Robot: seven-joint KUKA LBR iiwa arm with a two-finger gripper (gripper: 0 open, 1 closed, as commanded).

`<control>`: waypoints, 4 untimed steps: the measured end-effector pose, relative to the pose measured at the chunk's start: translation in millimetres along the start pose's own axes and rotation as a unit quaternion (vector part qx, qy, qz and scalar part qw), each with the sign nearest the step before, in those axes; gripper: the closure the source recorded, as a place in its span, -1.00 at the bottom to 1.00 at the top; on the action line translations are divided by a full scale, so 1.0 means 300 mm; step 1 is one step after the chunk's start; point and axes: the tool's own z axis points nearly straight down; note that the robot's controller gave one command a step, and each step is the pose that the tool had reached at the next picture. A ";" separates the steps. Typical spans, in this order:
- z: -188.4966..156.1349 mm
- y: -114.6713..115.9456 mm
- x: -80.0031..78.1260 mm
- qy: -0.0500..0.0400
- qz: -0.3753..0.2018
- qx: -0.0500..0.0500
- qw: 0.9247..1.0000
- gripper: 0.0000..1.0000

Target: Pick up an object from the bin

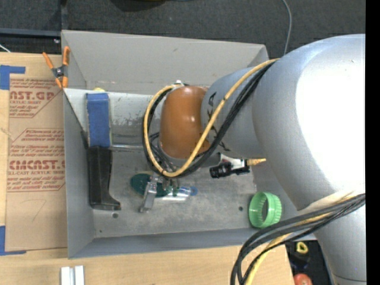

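Gripper (pixel 159 190) low over the front-middle floor of the bin (pixel 208 217) | grip state cannot be told | dark teal rounded piece (pixel 140 183) and clear bluish tube (pixel 180 193) just beside it | green ring (pixel 265 209) well apart, right

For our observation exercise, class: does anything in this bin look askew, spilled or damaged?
Nothing looks spilled or broken. Only the blue block and black L-shaped piece sit oddly, seemingly tipped against the bin's left wall.
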 end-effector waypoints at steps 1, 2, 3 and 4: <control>0.009 -0.039 0.018 -0.010 0.033 -0.007 0.999 -1.00; 0.003 -0.005 0.004 -0.002 0.005 -0.002 1.000 1.00; 0.003 -0.004 0.004 -0.002 0.005 -0.002 1.000 1.00; -0.108 -0.007 0.012 0.002 0.005 0.000 1.000 1.00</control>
